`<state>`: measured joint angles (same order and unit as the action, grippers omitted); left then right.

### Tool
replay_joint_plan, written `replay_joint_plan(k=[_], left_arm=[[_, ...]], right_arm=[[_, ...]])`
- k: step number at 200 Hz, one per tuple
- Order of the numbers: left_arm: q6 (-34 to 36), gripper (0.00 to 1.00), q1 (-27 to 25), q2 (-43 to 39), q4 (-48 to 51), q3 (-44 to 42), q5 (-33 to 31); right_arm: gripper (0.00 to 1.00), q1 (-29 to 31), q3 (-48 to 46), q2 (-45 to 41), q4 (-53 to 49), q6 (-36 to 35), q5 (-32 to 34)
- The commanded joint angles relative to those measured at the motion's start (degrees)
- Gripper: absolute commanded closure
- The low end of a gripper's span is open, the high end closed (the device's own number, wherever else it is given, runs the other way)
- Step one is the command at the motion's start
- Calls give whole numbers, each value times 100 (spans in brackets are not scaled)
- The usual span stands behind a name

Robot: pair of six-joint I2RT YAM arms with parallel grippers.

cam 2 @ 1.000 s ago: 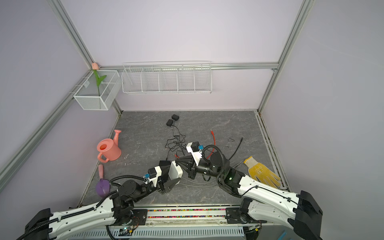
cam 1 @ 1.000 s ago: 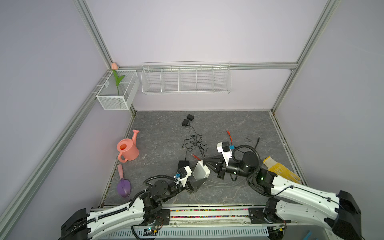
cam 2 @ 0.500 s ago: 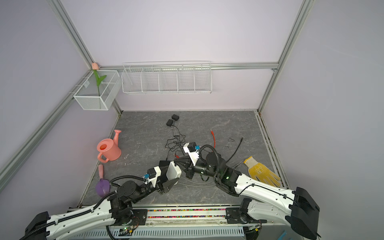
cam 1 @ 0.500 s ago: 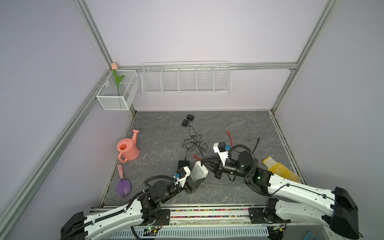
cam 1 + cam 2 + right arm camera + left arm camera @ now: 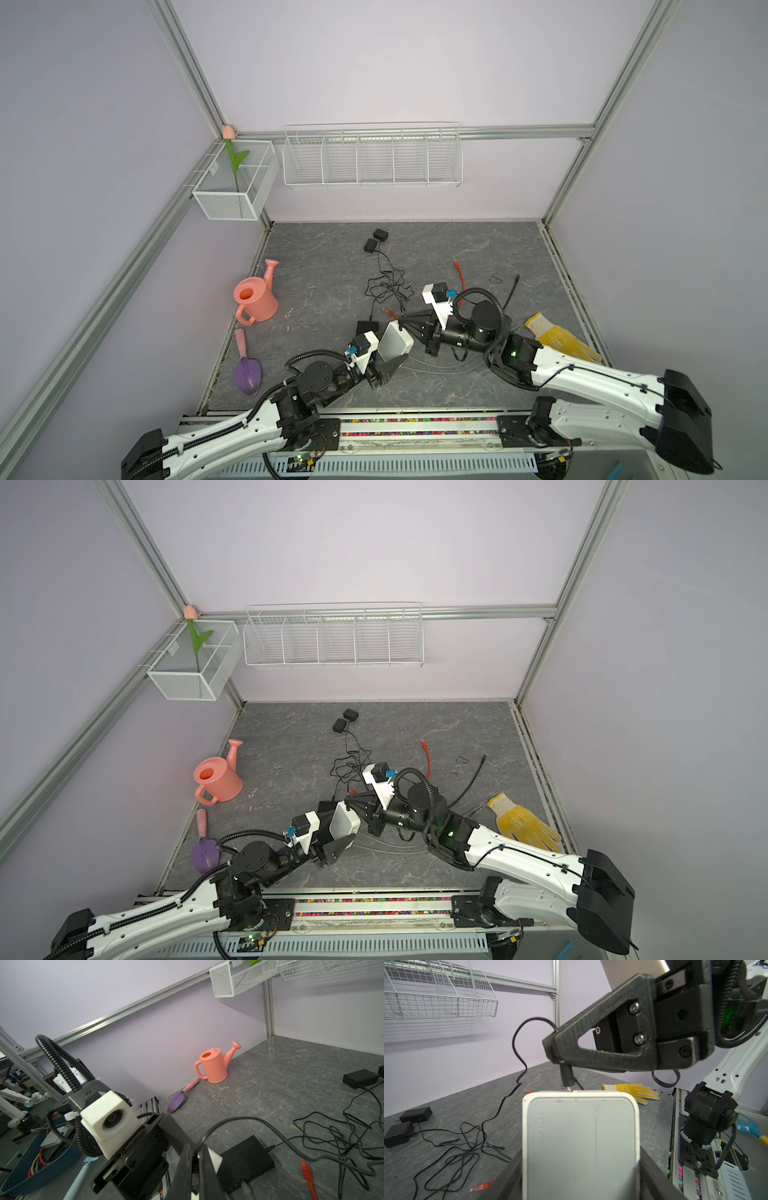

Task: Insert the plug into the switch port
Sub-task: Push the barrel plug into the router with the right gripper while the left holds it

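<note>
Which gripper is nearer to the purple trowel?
Left. The left gripper, holding the white switch, is right of the purple trowel in a top view; the right gripper, shut on the plug, is farther right.

Left gripper (image 5: pixel 390 348) raised, jaws well apart, gripping. Right gripper (image 5: pixel 406 320) pinched closed, tips just beside the left one. Both arms reach toward centre.

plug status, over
Left gripper clamped on white plastic switch box. Right gripper shut on black barrel plug, metal tip at box edge, not fully in. Nothing between.
</note>
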<state>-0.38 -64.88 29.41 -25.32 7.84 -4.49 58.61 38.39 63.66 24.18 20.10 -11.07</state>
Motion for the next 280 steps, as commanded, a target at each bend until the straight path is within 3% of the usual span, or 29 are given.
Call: replay_joint_plan(k=[1, 205, 280], left_arm=[[143, 100, -6, -334, -1801, 737, 186], [450, 100, -7, -705, -2247, 972, 10], [549, 100, -7, -791, -2381, 1012, -11]], right_arm=[[93, 104, -292, 323, -1369, -47, 22], [93, 457, -464, 783, -1062, 300, 395], [93, 557, -627, 902, -1116, 541, 881]])
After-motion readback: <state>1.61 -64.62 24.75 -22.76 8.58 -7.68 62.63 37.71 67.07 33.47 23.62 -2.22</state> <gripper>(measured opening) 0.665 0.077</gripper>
